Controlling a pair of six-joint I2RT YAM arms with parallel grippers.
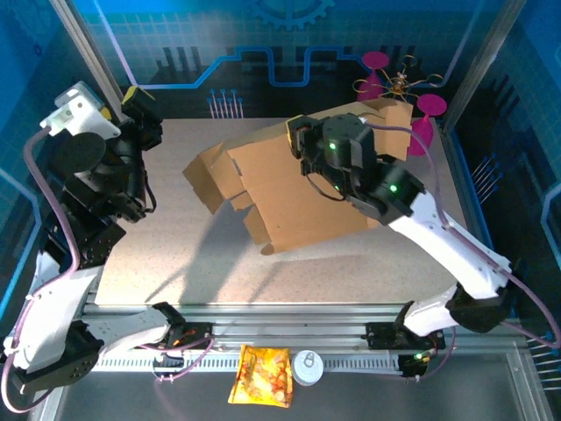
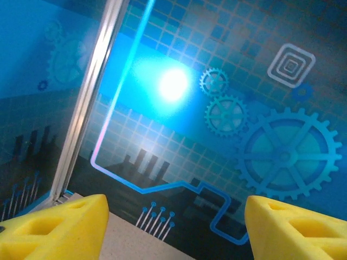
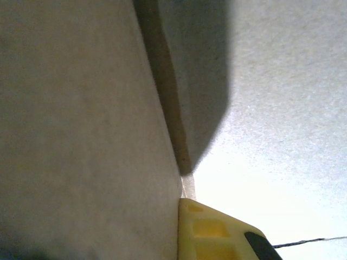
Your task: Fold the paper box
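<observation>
Paper box (image 1: 289, 197) pinched in shut right end effector (image 1: 303, 143) (left end effector (image 2: 173, 227) agape, empty, well apart)

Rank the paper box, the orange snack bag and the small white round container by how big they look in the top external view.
1. paper box: by far the largest.
2. orange snack bag: far smaller.
3. white round container: smallest, and clearly smaller than the bag beside it.
</observation>
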